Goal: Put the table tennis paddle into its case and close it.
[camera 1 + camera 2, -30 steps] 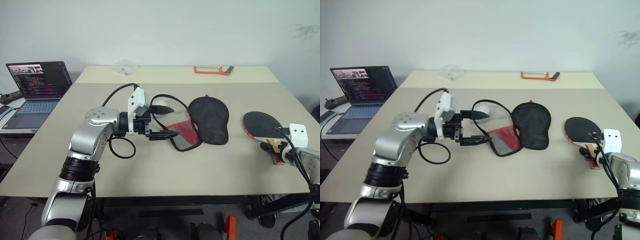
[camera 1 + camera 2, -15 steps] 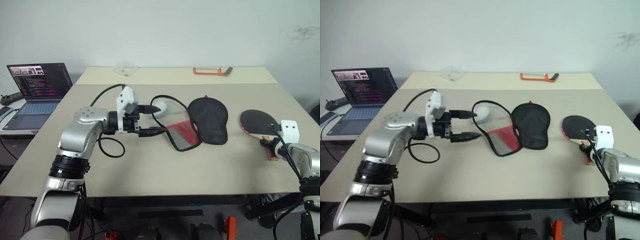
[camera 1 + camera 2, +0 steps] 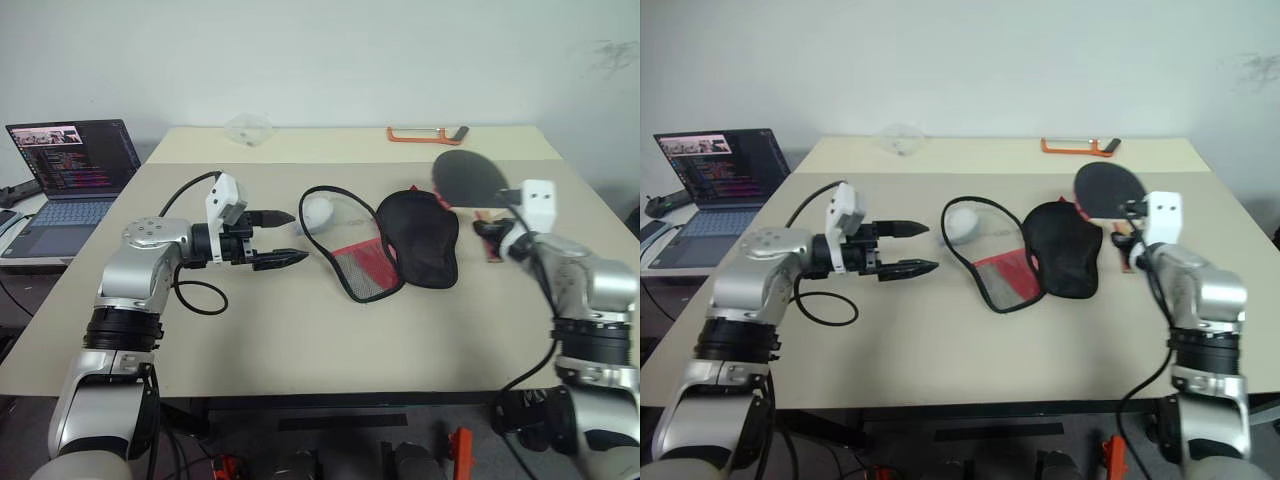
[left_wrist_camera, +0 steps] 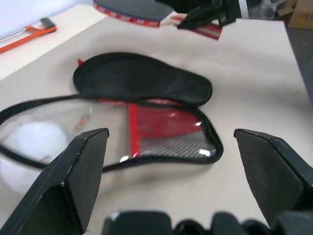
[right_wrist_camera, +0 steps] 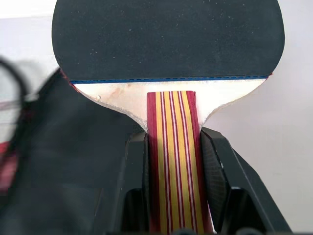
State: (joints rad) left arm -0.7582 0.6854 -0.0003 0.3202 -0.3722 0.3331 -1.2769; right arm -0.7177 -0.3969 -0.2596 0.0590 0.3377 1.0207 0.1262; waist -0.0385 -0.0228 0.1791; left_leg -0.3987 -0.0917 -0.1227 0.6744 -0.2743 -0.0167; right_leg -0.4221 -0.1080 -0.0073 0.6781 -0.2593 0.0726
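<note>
**Paddle up in the right end effector, case lying open**

I see the right end effector (image 5: 172, 147) clamped on the striped handle of the table tennis paddle (image 3: 468, 177), which is lifted off the counter (image 3: 300, 340), just right of the case (image 3: 420, 238) and above its far edge. The case lies unzipped (black half beside the red mesh half). Left of the case, my left end effector (image 3: 278, 238) hovers with fingers spread wide, gripping nothing.

no readable text, laptop (image 3: 70, 165) screen lines too small to make out
</note>
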